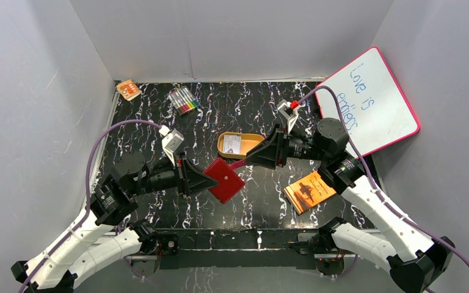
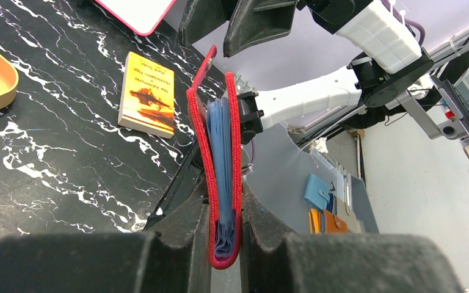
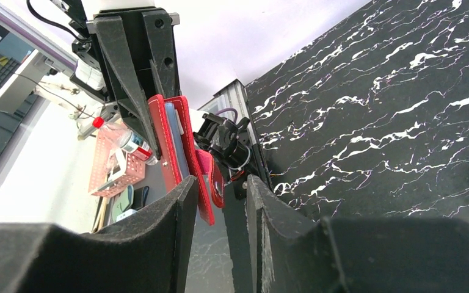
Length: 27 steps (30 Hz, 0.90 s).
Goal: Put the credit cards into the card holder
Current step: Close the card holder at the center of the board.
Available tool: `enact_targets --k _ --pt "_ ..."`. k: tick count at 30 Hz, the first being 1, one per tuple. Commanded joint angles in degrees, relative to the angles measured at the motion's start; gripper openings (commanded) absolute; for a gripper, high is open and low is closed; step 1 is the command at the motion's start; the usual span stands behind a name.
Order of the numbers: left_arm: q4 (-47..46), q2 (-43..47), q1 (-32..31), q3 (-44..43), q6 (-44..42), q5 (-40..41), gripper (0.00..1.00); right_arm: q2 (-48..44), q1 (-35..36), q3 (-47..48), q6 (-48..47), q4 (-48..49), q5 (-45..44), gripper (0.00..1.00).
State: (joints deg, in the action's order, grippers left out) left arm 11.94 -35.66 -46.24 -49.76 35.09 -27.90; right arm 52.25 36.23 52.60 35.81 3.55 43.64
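card holder (image 1: 224,179): clamped at its fold in the closed left end effector (image 1: 200,177) over mid desk (image 1: 159,116), tab (image 1: 237,164) reaching toward the right end effector (image 1: 248,160), jaws about the tab, grip cannot be told; a pale card (image 1: 232,144) in the tin (image 1: 251,140) just beyond, right arm nearer.

I read "Love is" in blue marker on whiteboard (image 1: 369,101). The line under it is partly hidden, so I can't make it out. Booklet (image 2: 148,94) cover has title lines, too blurred for me. Card (image 1: 232,144) in tin (image 1: 248,145) has faint print, unreadable.
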Motion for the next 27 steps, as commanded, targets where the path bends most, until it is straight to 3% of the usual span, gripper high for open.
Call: enact_targets --k 1,10,27 --pt "-2.63 0.81 0.09 -0.20 0.33 -0.93 0.00 -0.02 0.03 0.79 -0.19 1.80 0.29 0.42" --pt "-2.69 1.35 0.05 -0.26 0.33 -0.33 0.00 0.29 0.03 1.09 0.33 1.58 1.29 0.32" --pt "-2.64 1.76 0.06 -0.16 0.11 0.25 0.00 0.75 0.00 0.93 2.27 3.36 3.75 0.31"
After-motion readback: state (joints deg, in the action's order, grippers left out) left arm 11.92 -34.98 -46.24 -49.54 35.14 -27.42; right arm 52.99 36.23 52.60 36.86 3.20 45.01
